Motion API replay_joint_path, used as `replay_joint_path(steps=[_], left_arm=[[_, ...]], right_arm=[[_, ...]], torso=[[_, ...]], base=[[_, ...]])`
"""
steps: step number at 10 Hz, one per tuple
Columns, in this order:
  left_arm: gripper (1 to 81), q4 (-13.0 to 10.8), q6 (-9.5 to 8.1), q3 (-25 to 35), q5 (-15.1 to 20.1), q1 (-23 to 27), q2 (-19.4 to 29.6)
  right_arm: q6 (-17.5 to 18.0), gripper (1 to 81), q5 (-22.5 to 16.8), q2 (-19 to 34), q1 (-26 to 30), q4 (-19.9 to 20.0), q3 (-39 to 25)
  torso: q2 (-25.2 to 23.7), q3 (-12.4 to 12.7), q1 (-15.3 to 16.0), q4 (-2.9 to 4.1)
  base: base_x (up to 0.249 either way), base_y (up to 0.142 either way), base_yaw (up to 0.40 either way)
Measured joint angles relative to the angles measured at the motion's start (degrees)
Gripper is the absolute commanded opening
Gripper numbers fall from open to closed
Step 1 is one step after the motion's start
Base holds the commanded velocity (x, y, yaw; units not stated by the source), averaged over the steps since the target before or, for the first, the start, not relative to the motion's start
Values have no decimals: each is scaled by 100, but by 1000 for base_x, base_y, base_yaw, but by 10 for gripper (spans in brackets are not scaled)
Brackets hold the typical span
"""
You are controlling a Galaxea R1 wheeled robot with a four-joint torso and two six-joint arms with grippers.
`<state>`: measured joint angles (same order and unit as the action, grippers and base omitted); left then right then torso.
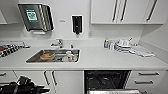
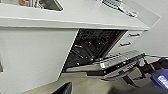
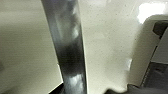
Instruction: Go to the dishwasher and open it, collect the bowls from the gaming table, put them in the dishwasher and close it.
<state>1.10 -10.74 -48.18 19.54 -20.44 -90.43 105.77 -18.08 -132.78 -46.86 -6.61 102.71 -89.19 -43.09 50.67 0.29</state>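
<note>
The dishwasher (image 1: pixel 105 79) is set under the white counter, with its dark inside and wire racks showing. Its stainless-steel door (image 1: pixel 113 91) hangs partly lowered; in the left wrist view the door (image 2: pixel 112 63) tilts out below the opening (image 2: pixel 92 47). My right arm (image 2: pixel 160 70), dark with a blue patch, is at the door's outer edge. The right wrist view looks closely along a steel bar (image 3: pixel 70 50) over the pale floor. My left arm (image 1: pixel 22 87) hangs low in front of the cupboards left of the dishwasher. The bowls and the gaming table are out of view.
A steel sink (image 1: pixel 32 59) with dishes in it is set in the counter, with a tap (image 1: pixel 59 43) behind it. Stacked dishes (image 1: pixel 123 45) and a bottle (image 1: pixel 106 43) stand at the back right. White drawers (image 1: pixel 147 77) flank the dishwasher on the right, cupboard doors (image 1: pixel 67 81) on the left.
</note>
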Motion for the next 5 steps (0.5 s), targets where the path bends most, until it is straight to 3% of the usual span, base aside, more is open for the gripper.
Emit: replay_joint_path(steps=[2, 5], left_arm=[[811, 0, 0, -2, 5, 0, -94], [811, 0, 0, -2, 9, -44, -160]], right_arm=[[0, 811, 367, -24, -10, 20, 66], [-1, 811, 510, -151, -60, 22, 280]], torso=[[2, -2, 2, 0], [2, -2, 5, 0]], base=[[-78, 0, 0], [-77, 0, 0]])
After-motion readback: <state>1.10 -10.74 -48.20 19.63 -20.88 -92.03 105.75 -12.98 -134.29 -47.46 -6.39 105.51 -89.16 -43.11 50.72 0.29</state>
